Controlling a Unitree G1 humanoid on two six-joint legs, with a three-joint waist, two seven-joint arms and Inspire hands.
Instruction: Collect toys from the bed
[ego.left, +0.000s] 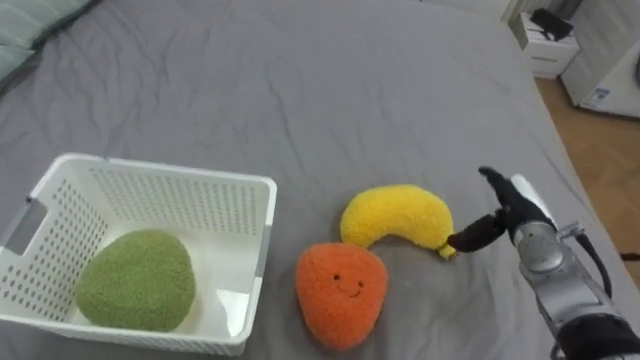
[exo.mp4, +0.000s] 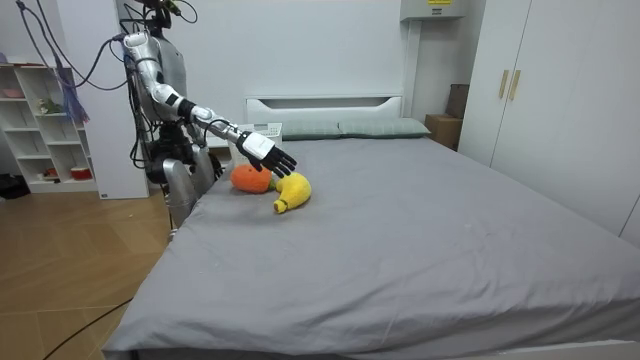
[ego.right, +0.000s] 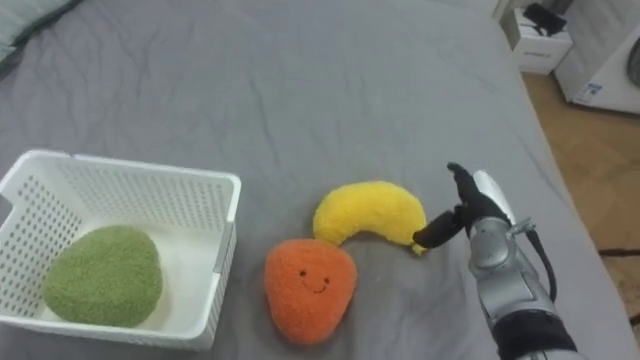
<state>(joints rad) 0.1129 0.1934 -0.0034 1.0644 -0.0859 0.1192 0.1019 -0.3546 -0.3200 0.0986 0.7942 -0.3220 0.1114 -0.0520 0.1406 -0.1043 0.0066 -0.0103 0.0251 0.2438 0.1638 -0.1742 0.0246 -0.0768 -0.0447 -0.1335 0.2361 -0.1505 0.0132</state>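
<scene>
Reaching for the banana toy (ego.left: 395, 215) was judged the current step: right hand (ego.left: 512, 212) was held open, empty, thumb at toy's tip just left of it. Next: grip req'd, then carry to basket (ego.left: 160, 170) further left.

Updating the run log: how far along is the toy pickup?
Done: one green plush toy sits in the white basket. In hand: nothing held; the right robot hand is open at the tip of the yellow banana plush, likely about to grasp it. Left: that one and the orange plush lie on the grey bed, outside the basket.
</scene>
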